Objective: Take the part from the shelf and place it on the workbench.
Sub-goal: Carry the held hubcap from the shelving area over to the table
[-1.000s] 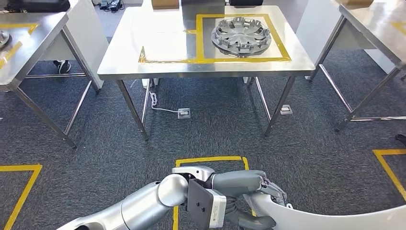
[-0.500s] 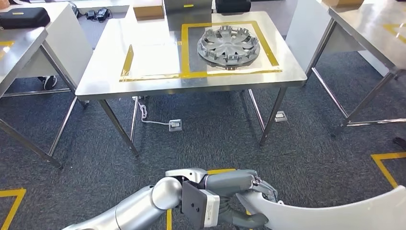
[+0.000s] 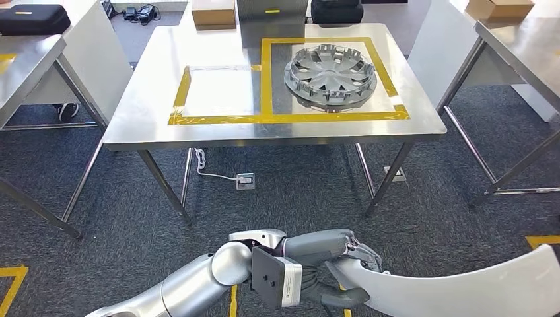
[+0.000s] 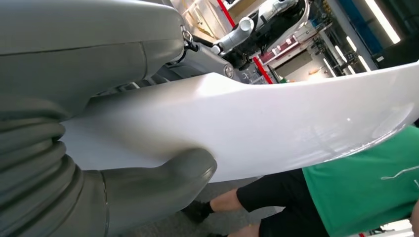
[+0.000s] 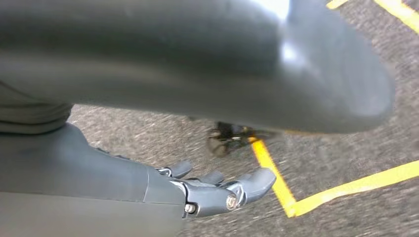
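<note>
A long, curved white part (image 3: 462, 290) runs from low in the middle of the head view out past the right edge. My left hand (image 3: 343, 261) grips its near end, fingers over the top. The left wrist view shows the thumb (image 4: 158, 182) pressed under the white part (image 4: 257, 128). My right hand (image 5: 217, 190) hangs over the carpet, its fingers stretched out with nothing in them, below a broad blurred grey shape (image 5: 197, 64). The steel workbench (image 3: 152, 99) stands ahead, marked with yellow tape squares.
A grey wheel cover (image 3: 330, 74) lies in the right tape square of the workbench. More steel tables stand at the left (image 3: 26, 59) and right (image 3: 522, 46). A person in a green shirt (image 4: 365, 197) stands close by. A floor socket (image 3: 245, 180) lies under the workbench.
The whole picture has shifted, so the camera has moved; the workbench now sits a little lower and more central. My left hand still holds the white part.
</note>
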Robot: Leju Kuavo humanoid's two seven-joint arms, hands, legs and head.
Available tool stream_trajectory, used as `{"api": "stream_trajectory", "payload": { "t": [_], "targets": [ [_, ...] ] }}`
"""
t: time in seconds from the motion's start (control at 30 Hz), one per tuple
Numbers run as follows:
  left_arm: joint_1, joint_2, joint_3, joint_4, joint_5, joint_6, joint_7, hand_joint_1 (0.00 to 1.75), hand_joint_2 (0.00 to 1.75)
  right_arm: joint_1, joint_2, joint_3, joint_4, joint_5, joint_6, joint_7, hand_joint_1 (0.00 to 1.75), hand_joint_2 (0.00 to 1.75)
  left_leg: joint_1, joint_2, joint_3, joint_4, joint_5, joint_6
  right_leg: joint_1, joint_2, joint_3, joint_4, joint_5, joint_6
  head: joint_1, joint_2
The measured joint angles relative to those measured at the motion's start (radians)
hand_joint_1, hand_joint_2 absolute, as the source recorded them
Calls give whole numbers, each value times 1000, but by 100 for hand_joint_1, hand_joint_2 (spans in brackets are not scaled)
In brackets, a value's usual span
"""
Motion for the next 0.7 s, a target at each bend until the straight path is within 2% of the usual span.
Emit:
{"api": "stream_trajectory", "payload": {
  "t": [0.03,0.13,0.17,0.2,0.27,0.3,0.33,0.37,0.4,0.47,0.5,0.53,0.63,0.67,0.7],
  "targets": [
    [1,1,1,0,0,0,0,175,175,1,0,0,0,0,0,1,0,0,-2,-1,9,2,-9,-6,1,-1,5,-17,32,-7,0,0],
    [1,3,6,-4,0,1,-2,175,175,0,0,1,0,0,-1,3,0,0,-3,2,17,28,-11,-25,0,2,30,-24,25,-30,-3,0],
    [1,3,7,-6,0,1,-3,175,175,-1,0,1,0,0,-2,3,0,0,-3,5,2,58,-13,-29,-1,2,40,-26,19,-37,-6,0],
    [1,3,9,-7,0,1,-3,175,175,-2,0,1,0,0,-2,2,0,0,-1,8,-24,102,-22,-33,-2,2,51,-28,12,-42,-8,0],
    [2,6,12,-7,0,2,-3,175,175,-2,0,2,0,0,-2,3,0,0,3,13,-103,214,-66,-41,-2,2,68,-29,-5,-47,-12,0],
    [3,7,14,-7,0,2,-3,175,175,-1,-1,2,0,0,-2,4,0,0,4,13,-142,255,-90,-44,-1,2,77,-29,-15,-47,-12,0],
    [3,9,14,-7,0,2,-3,175,175,-1,-1,2,0,0,-2,4,0,0,5,14,-170,273,-103,-46,-1,3,88,-29,-25,-47,-13,0],
    [4,10,14,-7,0,2,-3,175,175,0,-1,2,0,0,-2,4,0,0,6,15,-183,262,-94,-45,-1,3,100,-29,-36,-46,-13,0],
    [4,11,15,-7,0,2,-3,175,175,0,-1,2,0,0,-2,5,0,0,6,16,-182,221,-62,-43,-1,4,116,-29,-47,-45,-14,0],
    [4,12,16,-6,0,2,-4,175,175,0,-1,2,0,0,-2,7,0,0,3,19,-164,98,48,-33,-1,4,141,-29,-69,-40,-15,0],
    [5,13,16,-6,0,2,-4,175,175,-1,0,2,0,0,-2,9,0,0,0,20,-158,50,88,-27,0,5,149,-30,-79,-35,-16,0],
    [6,14,17,-6,-1,2,-4,175,175,-2,0,2,0,0,-3,11,0,0,-2,21,-154,20,112,-20,1,5,156,-33,-86,-28,-16,0],
    [8,12,20,-9,-1,2,-5,175,175,-4,-1,2,0,0,-8,12,0,0,0,17,-131,-2,109,-1,2,4,169,-25,-85,-10,-17,0],
    [7,10,21,-10,-1,2,-5,175,175,-6,-1,2,0,0,-9,12,0,0,2,16,-117,-7,104,5,2,4,158,4,-81,-6,-15,0],
    [7,8,21,-10,-1,2,-5,175,175,-9,-2,2,0,0,-9,13,0,0,4,16,-103,-11,98,9,1,3,132,47,-84,-3,-12,0]
  ]
}}
